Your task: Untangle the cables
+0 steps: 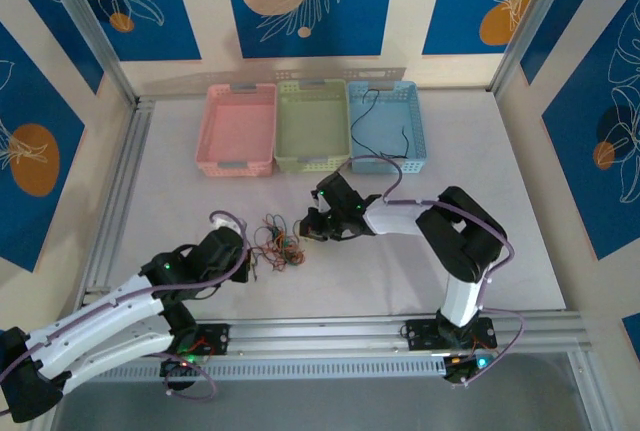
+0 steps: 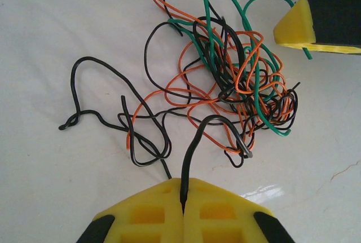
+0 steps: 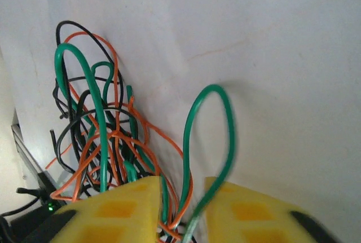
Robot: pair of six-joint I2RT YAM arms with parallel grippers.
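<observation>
No legible text, label, brand, number or sign on any surface.

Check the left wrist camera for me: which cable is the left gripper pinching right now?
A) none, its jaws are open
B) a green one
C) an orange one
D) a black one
D: in the left wrist view the left gripper has its jaws shut on the end of a black cable that arcs up toward the tangle.
</observation>
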